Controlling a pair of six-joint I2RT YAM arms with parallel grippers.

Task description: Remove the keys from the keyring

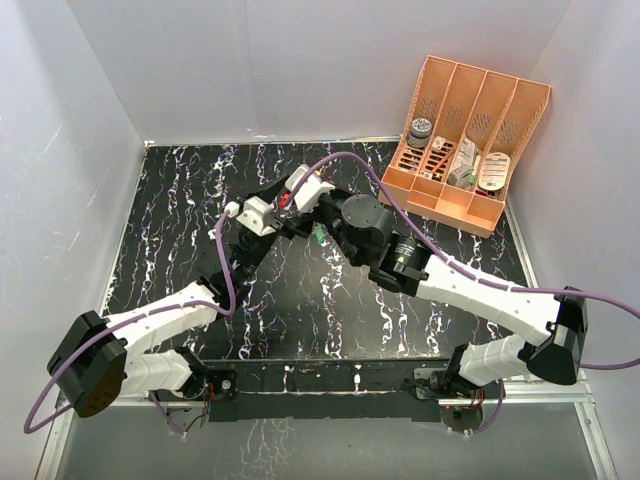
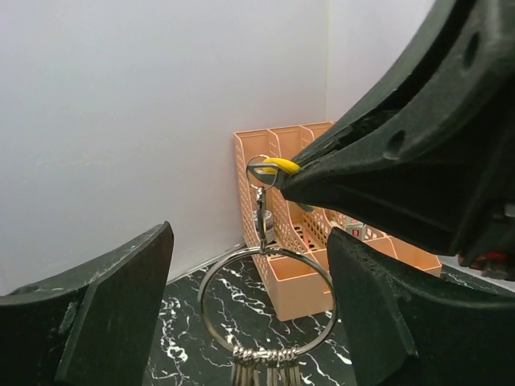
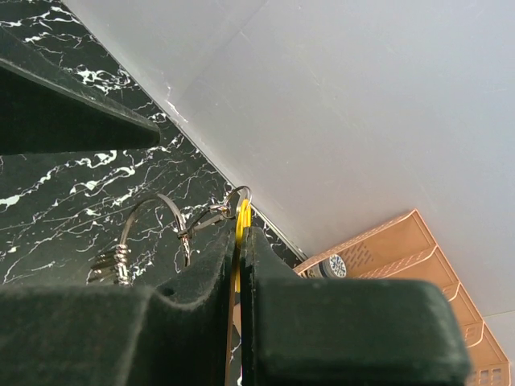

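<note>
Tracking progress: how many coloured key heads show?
0. The fob's yellow end is pinched in the right gripper; its green part is close by, seen from above. Some may hide below the keyring.

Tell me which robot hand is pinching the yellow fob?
The right gripper: its fingers are shut tight on the yellow fob. The left gripper is open, its fingers standing wide on either side of the hanging keyring.
</note>
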